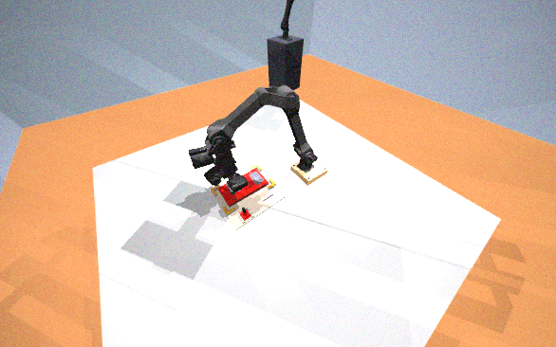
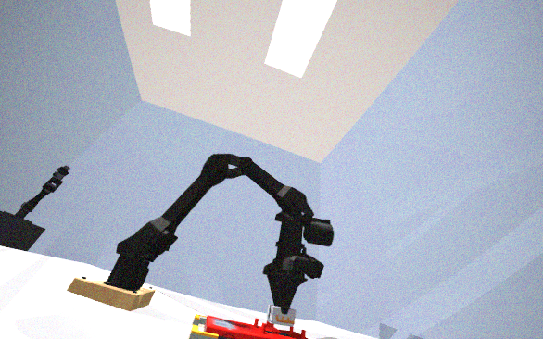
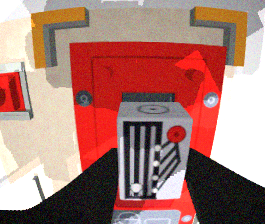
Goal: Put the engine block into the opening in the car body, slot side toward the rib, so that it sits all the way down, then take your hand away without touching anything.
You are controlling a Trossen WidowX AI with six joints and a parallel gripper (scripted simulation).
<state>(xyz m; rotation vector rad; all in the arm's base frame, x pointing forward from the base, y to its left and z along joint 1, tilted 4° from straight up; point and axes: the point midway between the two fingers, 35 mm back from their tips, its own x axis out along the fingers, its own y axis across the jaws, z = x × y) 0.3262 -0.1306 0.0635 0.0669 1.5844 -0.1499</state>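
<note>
The red car body [image 1: 226,193] [image 2: 230,326] [image 3: 110,76] lies flat on a beige base plate with orange corner brackets [image 3: 56,30] [image 1: 229,209]. Its dark opening [image 3: 149,96] shows just beyond the engine block. The engine block [image 3: 149,152] [image 2: 282,316] is grey with black slots and a red dot. My gripper [image 3: 151,155] [image 2: 284,307] [image 1: 235,182] is shut on it from above and holds it upright over the opening, its lower end at about the top of the body. I cannot tell how deep it sits.
A small red stand with a black knob [image 1: 244,214] [image 3: 2,95] sits on the base plate. The arm's wooden foot [image 1: 308,174] [image 2: 109,294] stands behind the car body. A second dark arm stands far off to the left.
</note>
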